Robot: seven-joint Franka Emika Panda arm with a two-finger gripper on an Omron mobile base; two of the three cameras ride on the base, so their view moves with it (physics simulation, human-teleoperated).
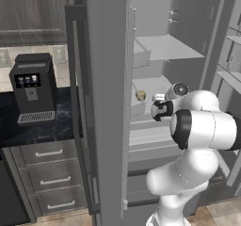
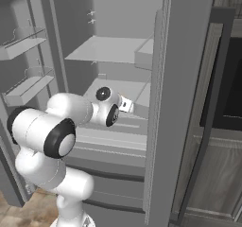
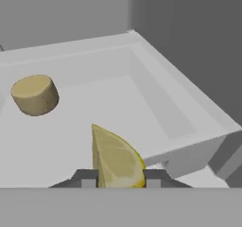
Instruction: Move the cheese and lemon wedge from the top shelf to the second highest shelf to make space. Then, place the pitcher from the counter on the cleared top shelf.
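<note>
Between my finger pads [image 3: 88, 178], the gripper [image 3: 118, 179] is shut on the lemon wedge [image 3: 116, 159], a bright yellow pointed piece held just above the second highest shelf [image 3: 71, 141]. The tan round cheese [image 3: 35, 94] lies on that shelf, further in and to the left, apart from the wedge. From the left base view the cheese [image 1: 140, 96] sits on the second highest shelf [image 1: 153, 84], with my hand [image 1: 159, 108] just in front of it. Above, the top shelf [image 1: 164, 47] is bare. The black counter [image 1: 33, 128] is to the left. The pitcher is out of view.
The open fridge door [image 1: 106, 102] stands between the counter and the fridge interior. A black coffee machine [image 1: 32, 88] sits on the counter. A raised grey box ledge [image 3: 184, 112] borders the shelf on one side. Door bins [image 2: 26, 86] hang on the other open door.
</note>
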